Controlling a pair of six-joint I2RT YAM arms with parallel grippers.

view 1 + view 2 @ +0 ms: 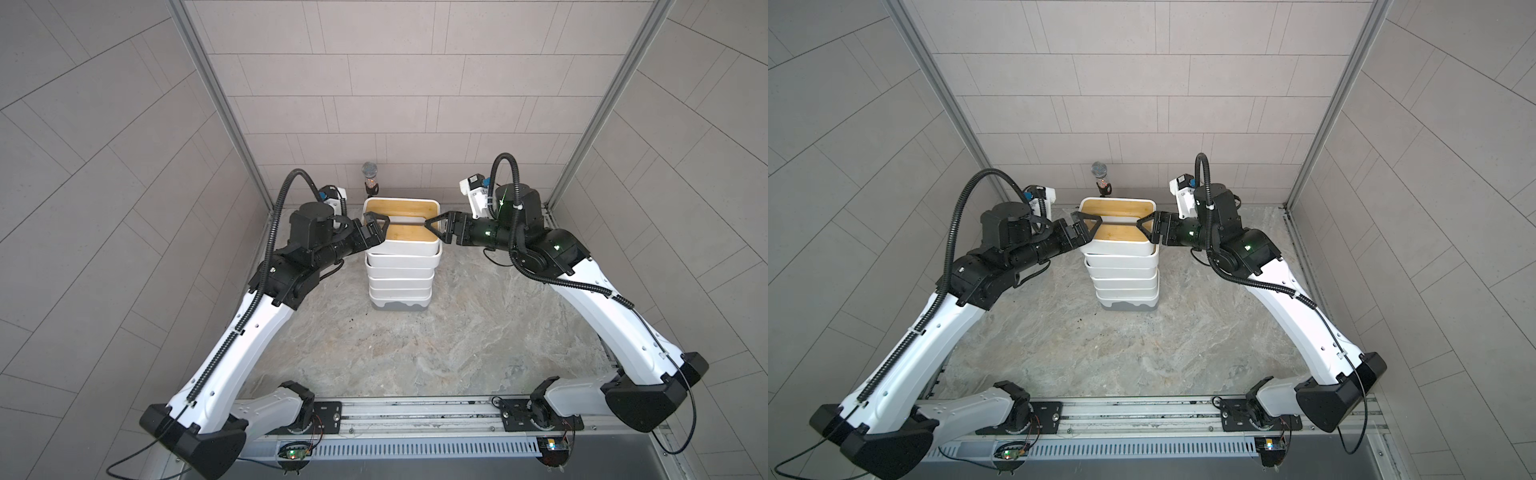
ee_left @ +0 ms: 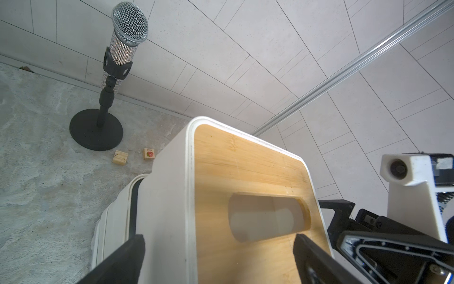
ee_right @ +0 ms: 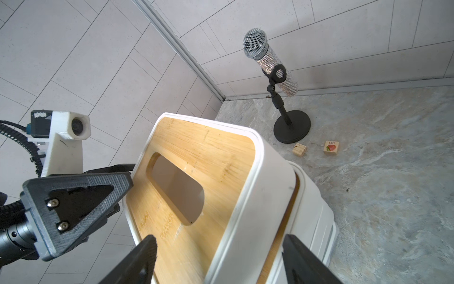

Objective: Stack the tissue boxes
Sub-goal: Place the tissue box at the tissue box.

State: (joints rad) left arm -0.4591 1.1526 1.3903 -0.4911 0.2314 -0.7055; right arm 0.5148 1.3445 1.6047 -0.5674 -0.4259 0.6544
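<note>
At the back of the table [image 1: 415, 353], the top box [image 1: 411, 244] sits askew on the stack of tissue boxes [image 1: 401, 274], the left gripper [image 1: 380, 228] spread wide at one short end; the right gripper [image 1: 432, 228] straddles the other, and we cannot tell whether it presses. We judge the box light, rigid and slippery: hold both ends evenly.

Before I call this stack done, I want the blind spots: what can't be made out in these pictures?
- Lower tissue boxes: lids covered by the boxes above, both top views.
- Wooden cubes: behind the stack in both top views; only wrist views show them.
- Right gripper: right wrist view, fingers overlap the top box; contact unclear.
- Top box interior: shadowed through the slot.
</note>
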